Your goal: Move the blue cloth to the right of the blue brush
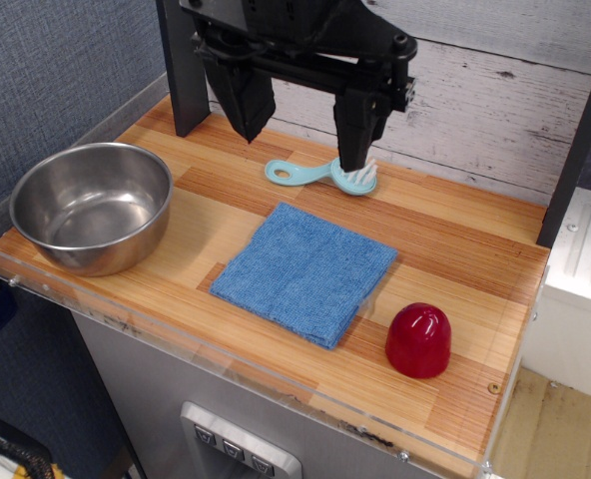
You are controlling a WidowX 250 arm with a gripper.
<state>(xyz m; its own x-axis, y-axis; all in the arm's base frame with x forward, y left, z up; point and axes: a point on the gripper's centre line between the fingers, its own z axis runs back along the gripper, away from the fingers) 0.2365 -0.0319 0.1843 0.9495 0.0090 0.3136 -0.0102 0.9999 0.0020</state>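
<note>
- jaws of the gripper (303,128) stand wide apart with nothing between them, hanging above the back of the table (455,249); the right-hand finger's tip sits in front of the brush's bristle end, and whether it touches cannot be told.
- blue brush (320,176) lies flat near the back edge, its loop-hole handle pointing left and its white bristles to the right.
- blue cloth (303,271) lies flat and folded in the middle of the table, in front of the brush and apart from it, turned so one corner points toward the front edge.
- steel bowl (92,205) stands upright at the left end, well apart from the cloth; its inside shows only bare metal and reflections.
- red dome-shaped object (418,340) sits near the front right, just beside the cloth's right corner but not touching it.
</note>
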